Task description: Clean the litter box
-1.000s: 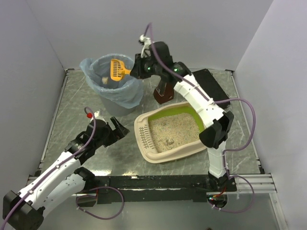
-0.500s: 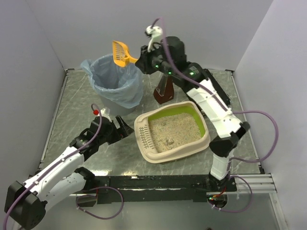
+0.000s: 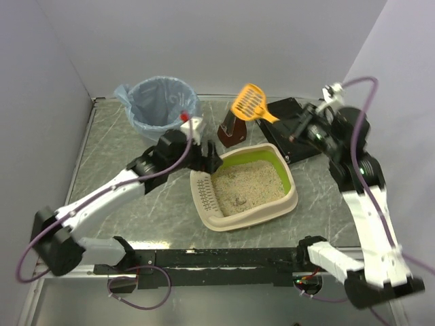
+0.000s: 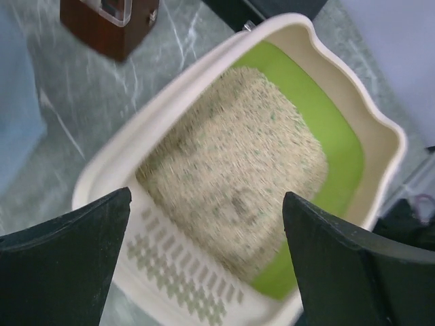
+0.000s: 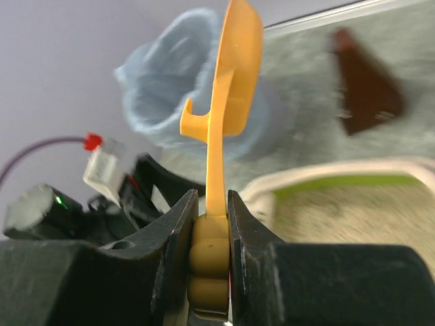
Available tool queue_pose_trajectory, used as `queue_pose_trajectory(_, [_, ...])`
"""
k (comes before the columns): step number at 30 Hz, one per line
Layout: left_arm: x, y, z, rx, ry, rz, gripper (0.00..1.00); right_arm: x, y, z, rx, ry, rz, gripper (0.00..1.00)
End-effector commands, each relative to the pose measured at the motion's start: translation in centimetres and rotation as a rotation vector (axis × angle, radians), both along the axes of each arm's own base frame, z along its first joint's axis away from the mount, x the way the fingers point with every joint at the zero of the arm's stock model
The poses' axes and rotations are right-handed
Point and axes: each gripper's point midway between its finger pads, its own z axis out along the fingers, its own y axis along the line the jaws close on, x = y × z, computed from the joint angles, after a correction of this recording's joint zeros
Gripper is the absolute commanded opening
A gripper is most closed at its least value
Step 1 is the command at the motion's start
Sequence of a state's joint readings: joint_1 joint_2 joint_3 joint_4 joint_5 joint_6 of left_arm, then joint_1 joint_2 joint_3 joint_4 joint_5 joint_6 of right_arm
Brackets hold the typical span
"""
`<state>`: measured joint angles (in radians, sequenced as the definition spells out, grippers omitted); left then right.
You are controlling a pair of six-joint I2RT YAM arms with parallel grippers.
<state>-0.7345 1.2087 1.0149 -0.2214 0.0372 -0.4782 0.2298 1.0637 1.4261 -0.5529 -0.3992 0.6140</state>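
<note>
The litter box (image 3: 239,219) stood on the surface (image 3: 170,217) right of centre, between my two arms. Its slotted ledge (image 4: 173,282) faced my left arm and its lime-green end wall faced the right. The flat black case (image 3: 289,106) lay just behind it, and the blue-bag-lined bin (image 3: 129,95) stood well apart at the rear left. My left pincer (image 3: 212,160) hung over the slotted end with its jaws wide apart and nothing between them. My right pincer (image 5: 216,207) was clamped on the handle of the orange litter scoop (image 3: 249,102), held in the air clear of the box toward its far side, head raised, with no load that I could see. I judged the box to be a stiff but thin-walled moulded tray, light in itself and made bottom-heavy by the sandy litter (image 3: 248,182). That fill was loose and would shift or spill if the tray were tipped, so the tray was to be kept level. The surface looked smooth, so the tray would probably slide under a sideways push from the scoop. The recommended hold was the rim at the slotted ledge, one finger above and one below, since the rounded outer wall offered no flat purchase. A darker spot (image 4: 241,204) showed in the litter; I could not tell what it was.
</note>
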Motion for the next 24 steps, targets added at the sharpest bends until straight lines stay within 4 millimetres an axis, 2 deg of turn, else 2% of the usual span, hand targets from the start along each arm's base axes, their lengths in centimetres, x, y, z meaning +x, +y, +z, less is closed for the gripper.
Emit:
queue_pose_trajectory(1, [3.1, -3.2, 1.2, 0.125, -0.158, -0.158, 0.97, -2.5, -6.3, -2.4, -0.077, 0.015, -0.29, 0.0])
queue_pose_trajectory(2, [3.6, -3.7, 1.0, 0.148, -0.158, -0.176, 0.97, -2.9, -7.1, -3.4, -0.089, 0.041, -0.332, 0.0])
queue_pose_trajectory(3, [4.7, -4.8, 0.4, 0.173, -0.147, -0.194, 0.97, -3.2, -7.7, -5.7, -0.108, 0.096, -0.36, 0.0])
queue_pose_trajectory(5, [5.9, -5.1, -1.0, 0.251, -0.136, -0.205, 0.97, -4.8, -8.9, -7.8, -0.121, 0.146, -0.415, 0.0])
queue_pose_trajectory(6, [6.9, -5.7, -2.1, 0.288, -0.13, -0.214, 0.97, -5.2, -9.3, -9.6, -0.136, 0.187, -0.43, 0.0])
queue_pose_trajectory(10, [7.6, -6.6, -4.8, 0.372, -0.099, -0.29, 0.97, -8.3, -11.2, -13.2, -0.228, 0.297, -0.487, 0.0])
queue_pose_trajectory(14, [8.3, -6.9, -6.6, 0.42, -0.117, -0.328, 0.98, -9.4, -11.1, -15.2, -0.295, 0.358, -0.437, 0.0])
queue_pose_trajectory(18, [9.4, -7.7, -8.3, 0.461, -0.096, -0.348, 0.96, -9.8, -8.7, -16.2, -0.276, 0.37, -0.281, 0.0])
queue_pose_trajectory(20, [9.7, -8.3, -8.5, 0.463, -0.105, -0.369, 0.94, -9.8, -8.1, -16.3, -0.268, 0.37, -0.238, 0.0])
queue_pose_trajectory(21, [9.6, -8.6, -9.4, 0.475, -0.097, -0.401, 0.93, -9.7, -7.7, -16.4, -0.263, 0.377, -0.217, 0.0])
queue_pose_trajectory(23, [9.7, -9.3, -9.6, 0.476, -0.11, -0.437, 0.91, -9.6, -7.2, -16.7, -0.258, 0.385, -0.188, 0.0])
queue_pose_trajectory(24, [9.7, -9.6, -10.6, 0.488, -0.109, -0.469, 0.91, -9.1, -7.1, -17.3, -0.257, 0.386, -0.183, 0.0])
